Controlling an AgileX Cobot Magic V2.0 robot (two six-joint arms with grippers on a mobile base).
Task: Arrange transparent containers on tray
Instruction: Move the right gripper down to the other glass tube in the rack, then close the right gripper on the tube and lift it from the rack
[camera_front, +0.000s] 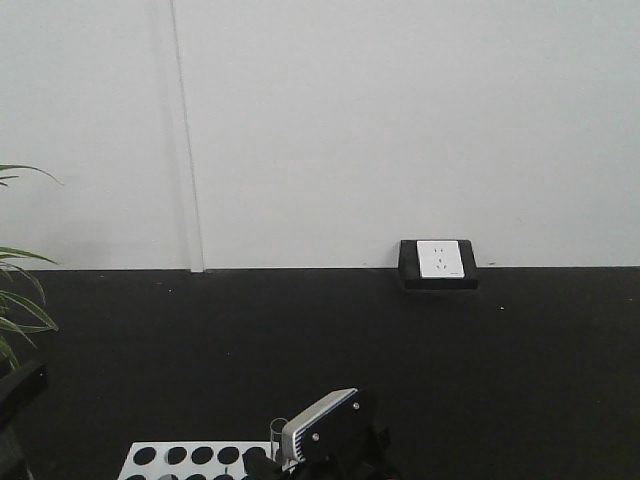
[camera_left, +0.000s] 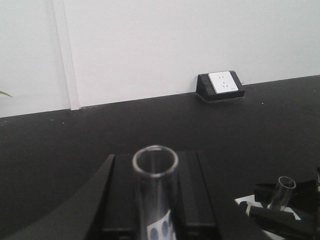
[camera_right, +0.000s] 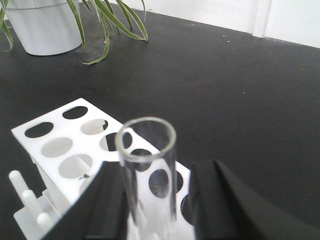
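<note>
left test tube stands upright, pinched between the two black fingers of my left gripper; open rim toward the wrist camera, white with dark holes showing through the glass

and on your right side?

right test tube stands upright between the fingers of my right gripper; one finger sits against the glass, a sliver of white shows before the other, so i cannot tell whether that side is clamped or loose

where is the tube relative to the tray?

over the white rack, in front of its round holes; its bottom end is hidden, so in a hole or above one, i cannot say

can the left camera see the right tube?

yes, low at the right edge, with black fingers around it

anything else on screen?

black tabletop; a potted plant well beyond the rack; a wall socket where the tabletop meets the white wall
</note>
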